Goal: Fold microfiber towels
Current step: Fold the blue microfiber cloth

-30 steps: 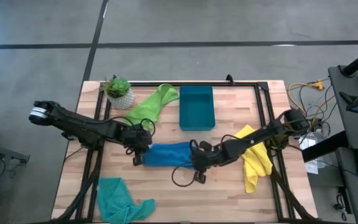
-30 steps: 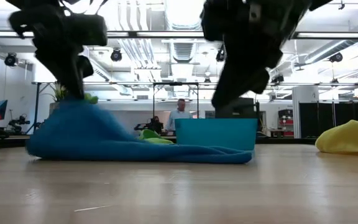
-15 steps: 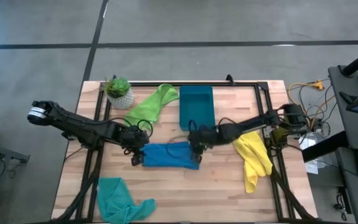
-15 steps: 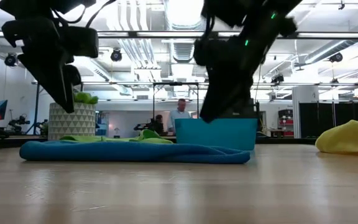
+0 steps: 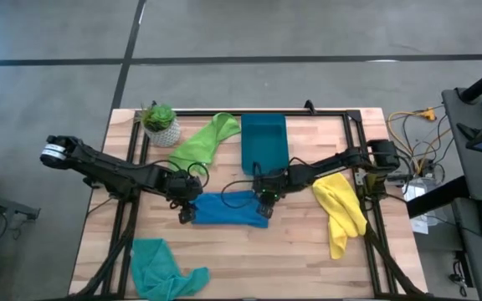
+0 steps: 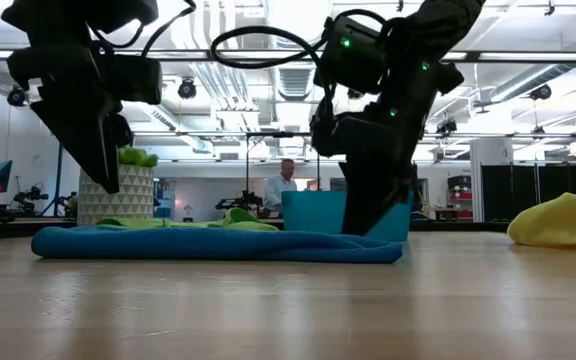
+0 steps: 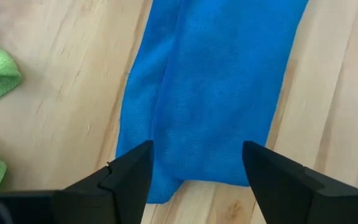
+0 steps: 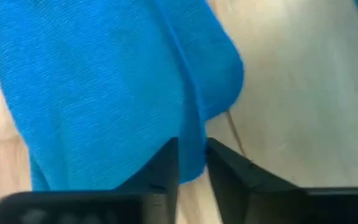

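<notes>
Blue towel now flat; right pincer perhaps pinching its edge.

From my high view, the counter is pale blond wood with fine lengthwise grain, edged by a black frame. At centre I see the blue towel, a saturated royal blue with a fine ribbed weave. Upper centre-left: the lime green towel, plain. Right of centre: the yellow towel, plain bright yellow. Lower left: the teal towel, plain blue-green. Upper centre: the bin, a deeper teal-blue. Upper left: a plant with green leaves in a whitish patterned pot. Both arms and the left gripper and right gripper read black. The floor is grey, crossed by dark lines.
</notes>
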Controlling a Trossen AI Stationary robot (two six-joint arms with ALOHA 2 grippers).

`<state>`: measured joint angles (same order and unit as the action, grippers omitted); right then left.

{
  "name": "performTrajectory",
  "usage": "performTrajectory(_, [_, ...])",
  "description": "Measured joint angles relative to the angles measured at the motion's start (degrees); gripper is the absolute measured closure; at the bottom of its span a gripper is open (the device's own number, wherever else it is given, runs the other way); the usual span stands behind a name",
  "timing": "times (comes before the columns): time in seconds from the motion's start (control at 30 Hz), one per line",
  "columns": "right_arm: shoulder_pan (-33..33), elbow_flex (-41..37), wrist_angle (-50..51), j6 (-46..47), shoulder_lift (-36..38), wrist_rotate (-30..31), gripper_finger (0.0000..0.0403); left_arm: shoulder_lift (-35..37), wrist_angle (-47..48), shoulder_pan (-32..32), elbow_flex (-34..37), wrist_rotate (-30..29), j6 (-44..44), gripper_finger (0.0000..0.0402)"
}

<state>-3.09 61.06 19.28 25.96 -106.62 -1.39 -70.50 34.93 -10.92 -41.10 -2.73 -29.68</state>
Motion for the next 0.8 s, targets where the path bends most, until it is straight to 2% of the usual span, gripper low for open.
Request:
performTrajectory(0.03, [0.0,0.1,0.2,-0.5,0.2,-0.2,0.0376,0.0,0.0,0.0,0.0,0.0,0.0,0.0169])
performTrajectory(0.13, [0.0,0.7,0.1,-0.9,1.6,-0.6,0.0390,0.0,0.0,0.0,0.1,-0.4,0.0,0.0169])
performTrajectory(0.4, [-2.0,4.3,3.1,-0.5,7.3,0.3,0.0394,0.1,-2.2,0.0,0.0,-0.8,0.9,0.0169])
performTrajectory(0.5, [-4.0,6.2,3.4,-2.1,9.6,2.0,0.0394,0.2,-10.7,0.0,-0.1,-0.8,3.6,0.0169])
performTrajectory(0.67, [-7.5,11.8,7.0,-4.6,11.9,6.3,0.0394,0.3,-32.6,0.1,-1.4,-2.3,14.4,0.0169])
performTrajectory(0.8, [-9.4,17.6,14.5,-4.9,11.9,9.4,0.0394,0.3,-38.9,0.5,-2.6,-5.3,21.3,0.0169])
